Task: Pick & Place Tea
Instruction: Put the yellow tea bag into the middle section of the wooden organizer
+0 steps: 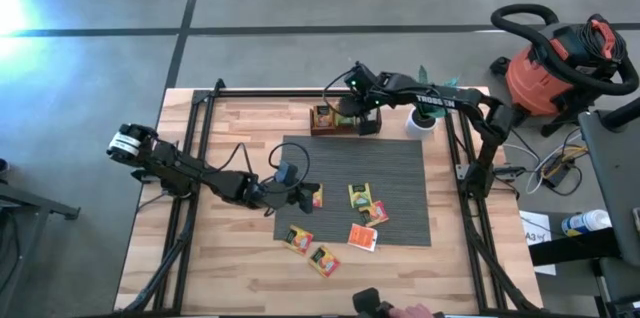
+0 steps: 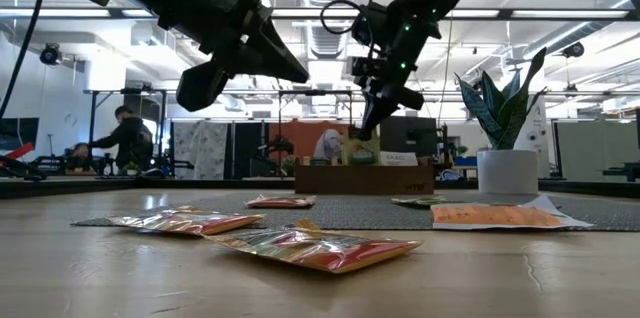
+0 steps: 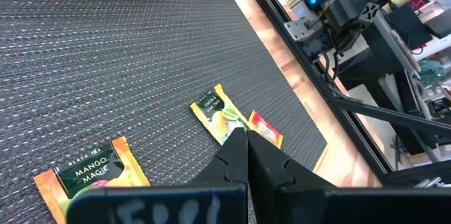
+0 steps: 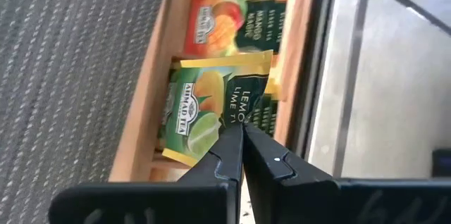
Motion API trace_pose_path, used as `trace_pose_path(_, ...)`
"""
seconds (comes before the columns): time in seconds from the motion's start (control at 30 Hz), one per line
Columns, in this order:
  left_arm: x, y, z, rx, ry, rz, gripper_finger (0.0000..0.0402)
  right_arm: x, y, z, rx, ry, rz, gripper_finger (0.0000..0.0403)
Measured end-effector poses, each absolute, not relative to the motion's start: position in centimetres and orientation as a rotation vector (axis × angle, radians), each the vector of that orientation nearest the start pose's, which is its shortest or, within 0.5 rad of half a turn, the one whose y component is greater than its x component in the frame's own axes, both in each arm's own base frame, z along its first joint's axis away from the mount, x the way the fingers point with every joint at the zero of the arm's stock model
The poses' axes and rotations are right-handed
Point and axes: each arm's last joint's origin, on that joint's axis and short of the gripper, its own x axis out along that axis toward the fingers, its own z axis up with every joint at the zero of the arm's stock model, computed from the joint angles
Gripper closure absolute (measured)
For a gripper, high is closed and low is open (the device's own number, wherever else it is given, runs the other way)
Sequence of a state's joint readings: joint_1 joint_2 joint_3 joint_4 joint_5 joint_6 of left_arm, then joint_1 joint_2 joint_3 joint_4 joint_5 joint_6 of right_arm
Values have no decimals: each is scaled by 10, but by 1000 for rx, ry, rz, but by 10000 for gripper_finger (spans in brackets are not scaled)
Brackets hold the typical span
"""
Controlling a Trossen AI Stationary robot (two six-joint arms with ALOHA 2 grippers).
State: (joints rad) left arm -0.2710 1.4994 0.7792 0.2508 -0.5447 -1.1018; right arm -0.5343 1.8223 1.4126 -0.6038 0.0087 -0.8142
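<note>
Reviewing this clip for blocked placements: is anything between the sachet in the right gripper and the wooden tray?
Nothing visible. The right gripper holds a lemon-lime sachet directly over the wooden tray, beside a mango sachet already in it.

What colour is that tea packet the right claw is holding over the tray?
Yellow and green, with a lemon-lime picture, on the sachet; the right wrist view shows it best.

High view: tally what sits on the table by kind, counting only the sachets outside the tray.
Loose tea sachets: 6
Wooden tray: 1
Grey mat: 1
Potted plant: 1
Total: 9
</note>
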Motion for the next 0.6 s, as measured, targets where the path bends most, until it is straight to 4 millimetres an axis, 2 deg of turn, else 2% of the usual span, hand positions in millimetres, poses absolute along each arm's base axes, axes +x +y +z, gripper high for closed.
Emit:
trace_pose_path(0.27,300,-68,209,-886,226,482,401,335,-197,215,-445,1155,-38,394)
trace_pose_path(0.5,300,-68,208,-886,228,481,401,337,-193,213,-442,1155,-31,394)
trace_pose_path(0.6,300,-68,208,-882,230,482,401,337,-192,213,-384,1152,-57,394)
